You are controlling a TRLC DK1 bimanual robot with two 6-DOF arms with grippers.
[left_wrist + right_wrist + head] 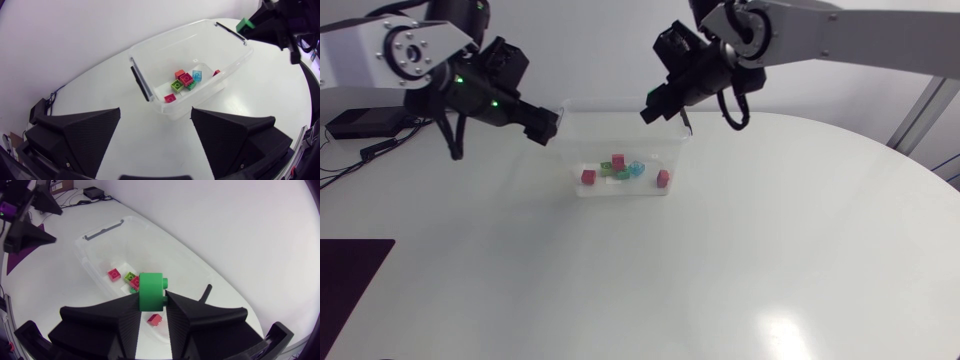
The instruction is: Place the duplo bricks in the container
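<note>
Right hand is closed on a green brick. Both fingers press it from 2 sides and 2 studs point sideways. In the head view this hand hangs over the right end of the container, and the brick is up in the air, not resting on anything. The right wrist view looks down past the brick into the container.

Left hand has its fingers spread wide with nothing between them. The container lies ahead of it. In the head view it sits near the container's left far corner; contact with the rim can't be told.

The container is clear plastic with no lid and stands on the white bench. There is a black handle at the end nearest the left hand and another at the opposite end.

On the container floor:
- A red brick, lime brick, dark green brick and cyan brick are bunched together mid-floor.
- A 2nd red brick lies apart from the bunch, toward the left hand's end.
- A 3rd red brick lies apart by the opposite wall.
</note>
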